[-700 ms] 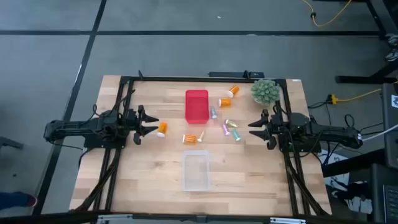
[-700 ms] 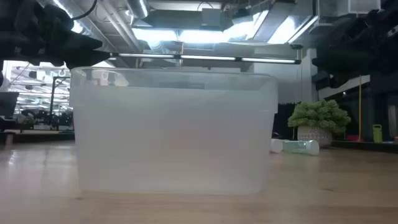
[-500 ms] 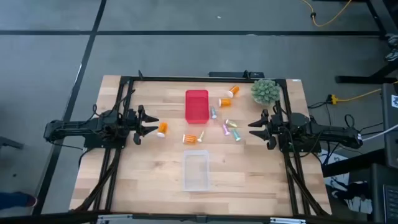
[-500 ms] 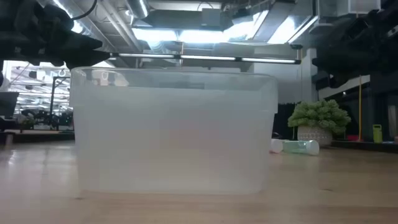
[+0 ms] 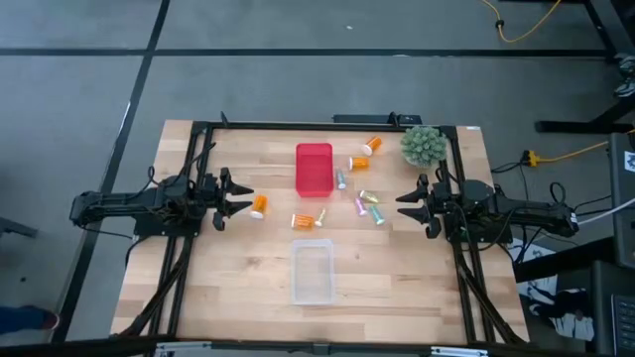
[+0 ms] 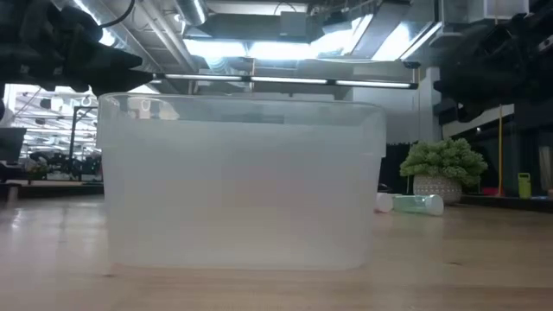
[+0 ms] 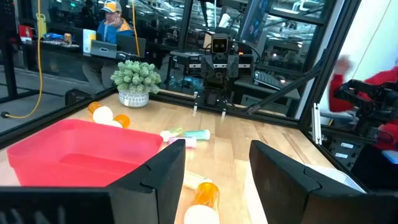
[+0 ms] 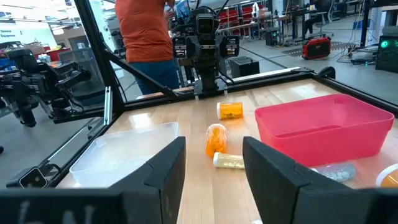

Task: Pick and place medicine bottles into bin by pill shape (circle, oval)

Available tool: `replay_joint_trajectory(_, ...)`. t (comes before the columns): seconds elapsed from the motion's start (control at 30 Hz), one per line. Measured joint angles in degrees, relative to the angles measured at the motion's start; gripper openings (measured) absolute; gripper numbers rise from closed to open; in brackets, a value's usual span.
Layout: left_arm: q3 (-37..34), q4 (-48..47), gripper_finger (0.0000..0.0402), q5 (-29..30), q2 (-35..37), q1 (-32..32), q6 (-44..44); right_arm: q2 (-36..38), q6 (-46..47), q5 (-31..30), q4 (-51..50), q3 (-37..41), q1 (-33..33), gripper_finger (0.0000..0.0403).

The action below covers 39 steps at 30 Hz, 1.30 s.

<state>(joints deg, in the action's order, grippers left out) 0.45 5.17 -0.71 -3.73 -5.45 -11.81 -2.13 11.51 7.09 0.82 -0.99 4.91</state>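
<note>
Nearest the low camera, the clear bin [image 5: 313, 272] sits empty; beyond it the red bin [image 5: 314, 169] looks empty too. Every medicine bottle [image 5: 259, 205] lies loose on the tabletop [image 5: 238, 268], so sorting seems unstarted. Left end effector [image 5: 241, 194] and right end effector [image 5: 404, 205] hover slightly parted, holding nothing.

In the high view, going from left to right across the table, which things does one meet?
Left hand → orange bottle → red bin → pink-capped bottle → green spiky plant, with the right hand below it.
</note>
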Motion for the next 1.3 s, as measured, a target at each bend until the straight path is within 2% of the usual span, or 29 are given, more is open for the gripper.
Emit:
replay_joint_trajectory(0.53,0.01,0.01,0.0173,0.01,0.00,0.00,0.01,0.00,-0.14,-0.02,0.09,-0.01,-0.01,0.0162)
replay_joint_trajectory(0.67,0.02,0.00,0.0173,0.02,0.00,0.00,0.02,-0.01,-3.30,-2.51,0.26,-0.01,0.17,0.0162)
replay_joint_trajectory(0.93,0.00,0.00,0.0173,0.00,0.00,0.02,0.00,-0.01,-4.25,-2.56,0.23,0.01,0.20,0.0162)
replay_joint_trajectory(1.2,0.02,0.02,0.0173,0.02,0.00,0.02,0.00,-0.03,11.26,-2.25,3.42,0.04,0.20,0.0162)
replay_joint_trajectory(1.3,0.02,0.01,0.0173,0.00,0.00,0.01,0.00,-0.15,15.67,-0.07,6.65,0.04,0.22,0.0162)
